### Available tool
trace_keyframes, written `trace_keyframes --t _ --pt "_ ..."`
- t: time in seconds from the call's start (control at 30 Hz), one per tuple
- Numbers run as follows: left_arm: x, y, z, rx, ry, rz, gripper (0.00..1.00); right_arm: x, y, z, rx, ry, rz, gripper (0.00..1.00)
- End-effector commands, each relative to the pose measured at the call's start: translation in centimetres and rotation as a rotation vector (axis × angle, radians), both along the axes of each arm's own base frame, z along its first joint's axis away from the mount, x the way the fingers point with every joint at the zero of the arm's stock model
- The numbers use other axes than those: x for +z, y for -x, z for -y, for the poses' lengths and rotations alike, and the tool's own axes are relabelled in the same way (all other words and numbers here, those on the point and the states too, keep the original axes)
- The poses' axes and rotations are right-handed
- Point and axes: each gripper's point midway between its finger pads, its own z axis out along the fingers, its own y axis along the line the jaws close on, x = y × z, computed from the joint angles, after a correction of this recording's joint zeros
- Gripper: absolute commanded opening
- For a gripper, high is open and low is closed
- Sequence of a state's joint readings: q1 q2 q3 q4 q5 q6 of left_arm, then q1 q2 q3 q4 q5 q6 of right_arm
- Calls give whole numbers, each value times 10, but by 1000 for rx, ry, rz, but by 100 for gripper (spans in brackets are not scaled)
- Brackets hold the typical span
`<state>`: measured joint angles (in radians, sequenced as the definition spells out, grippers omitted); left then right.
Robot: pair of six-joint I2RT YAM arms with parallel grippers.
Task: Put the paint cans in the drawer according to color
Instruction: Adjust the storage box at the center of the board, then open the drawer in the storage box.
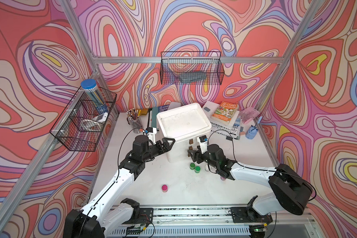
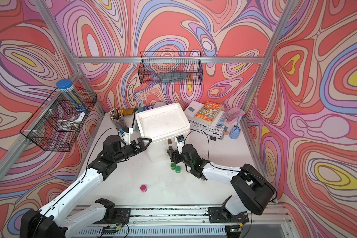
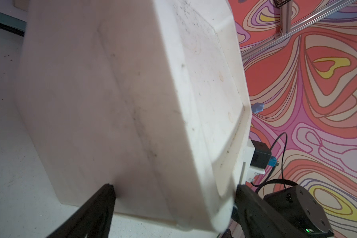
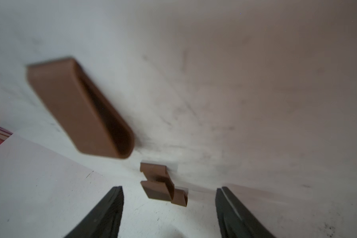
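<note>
The drawer unit is straddled by the left hand, grip unclear; the right hand, at its 5 o'clock, is closing.

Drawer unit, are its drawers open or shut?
Shut: the drawer unit shows a flat front around its brown handles, and in both top views no drawer sticks out.

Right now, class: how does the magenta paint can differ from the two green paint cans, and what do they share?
The magenta can has a pink lid; the green cans have green lids. The magenta can stands alone; the green cans stand paired near the drawer unit. All are squat, upright, on the table.
</note>
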<state>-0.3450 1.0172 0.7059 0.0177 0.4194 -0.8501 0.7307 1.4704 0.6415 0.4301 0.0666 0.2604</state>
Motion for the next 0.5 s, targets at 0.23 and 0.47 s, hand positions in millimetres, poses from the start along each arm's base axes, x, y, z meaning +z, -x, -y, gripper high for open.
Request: trace_keyframes --t 0.23,0.47 --pt "23 -4 -36 191 -120 85 88 0 -13 3 -87 4 54 61" --pt "26 6 -47 236 -208 93 88 -3 -11 0 -94 -30 38 59"
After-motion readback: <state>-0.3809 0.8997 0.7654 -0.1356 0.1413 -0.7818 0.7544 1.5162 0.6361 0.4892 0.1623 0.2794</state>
